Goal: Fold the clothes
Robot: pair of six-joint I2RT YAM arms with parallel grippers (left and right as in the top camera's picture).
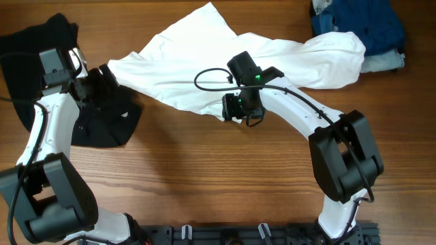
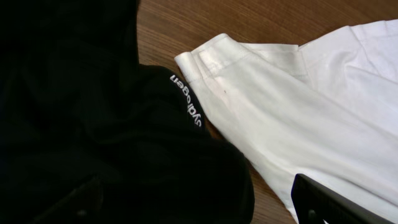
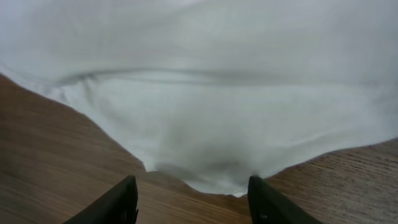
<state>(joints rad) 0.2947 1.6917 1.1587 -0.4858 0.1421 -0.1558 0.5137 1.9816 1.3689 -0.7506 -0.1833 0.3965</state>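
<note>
Wooden table (image 1: 204, 170) bears white T-shirt (image 1: 204, 61); right claw (image 3: 191, 186) gapes astride its hem, left claw (image 1: 105, 76) released.

Table (image 1: 204, 170) bears white T-shirt (image 1: 197, 61), black garment (image 1: 102, 126), blue garments (image 1: 357, 24).

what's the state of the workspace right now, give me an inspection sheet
surface: wooden table, bare wood showing below the clothes
job's things: white T-shirt lies unfolded and wrinkled across the upper middle, one sleeve end beside the black garment
clutter: black garment at the left, with white lettering; dark blue garment and pale blue garment at the upper right
grippers: left gripper open over the black garment, by the sleeve; right gripper open, its fingers on either side of the shirt's lower edge
cables: black cable loop from the right arm hangs over the shirt
surroundings: dark rail at the near edge; beyond the table, nothing seen
</note>
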